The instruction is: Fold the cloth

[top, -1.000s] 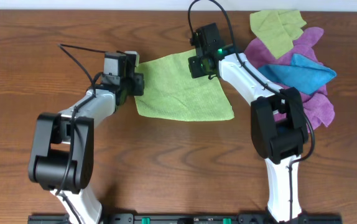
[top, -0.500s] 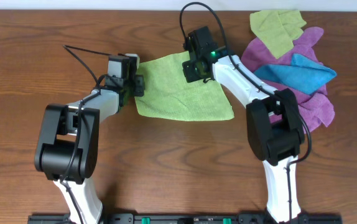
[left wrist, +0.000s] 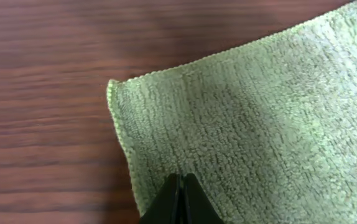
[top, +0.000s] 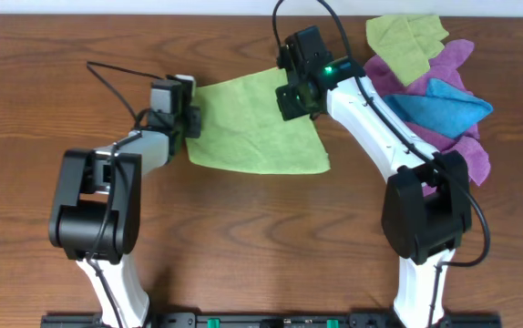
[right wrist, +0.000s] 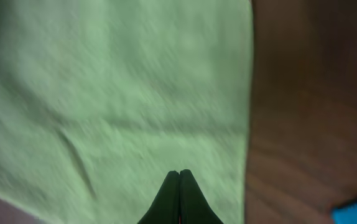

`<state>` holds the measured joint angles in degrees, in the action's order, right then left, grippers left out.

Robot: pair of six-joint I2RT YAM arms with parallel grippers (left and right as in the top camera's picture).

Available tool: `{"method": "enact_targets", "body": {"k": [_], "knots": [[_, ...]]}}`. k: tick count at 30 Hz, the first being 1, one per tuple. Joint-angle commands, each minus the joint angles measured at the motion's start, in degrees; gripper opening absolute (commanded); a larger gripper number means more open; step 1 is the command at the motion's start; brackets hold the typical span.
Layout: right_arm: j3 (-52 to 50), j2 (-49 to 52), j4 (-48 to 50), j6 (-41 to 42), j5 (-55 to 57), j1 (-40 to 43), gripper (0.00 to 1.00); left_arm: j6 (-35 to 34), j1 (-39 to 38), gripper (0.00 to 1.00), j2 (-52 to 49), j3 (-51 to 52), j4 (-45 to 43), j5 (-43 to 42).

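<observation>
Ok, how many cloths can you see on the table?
4: lime-green cloth mid-table; olive cloth, purple cloth and blue cloth piled far right. More may hide underneath.

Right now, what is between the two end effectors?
Only the lime-green cloth, reaching from the left end effector to the right end effector; the overhead view shows it.

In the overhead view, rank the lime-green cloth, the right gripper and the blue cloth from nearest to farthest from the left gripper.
1. lime-green cloth, its left edge held by the left gripper.
2. right gripper, across the cloth, at its upper right.
3. blue cloth, at the far right.
</observation>
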<state>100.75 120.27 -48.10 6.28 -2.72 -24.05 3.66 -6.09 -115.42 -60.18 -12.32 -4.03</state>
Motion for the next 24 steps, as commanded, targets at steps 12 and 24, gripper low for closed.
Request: {"method": "enact_targets", "body": {"k": [12, 24], "knots": [[-0.26, -0.7, -6.19, -5.35, -3.96, -3.1, 0.01, 4.66, 5.51, 0.05, -1.46, -3.72, 0.02, 1.44], [-0.26, 2.84, 1.2, -7.61, -1.64, -4.48, 0.01, 0.92, 4.11, 0.05, -1.46, -3.74, 2.14, -4.46]]}}
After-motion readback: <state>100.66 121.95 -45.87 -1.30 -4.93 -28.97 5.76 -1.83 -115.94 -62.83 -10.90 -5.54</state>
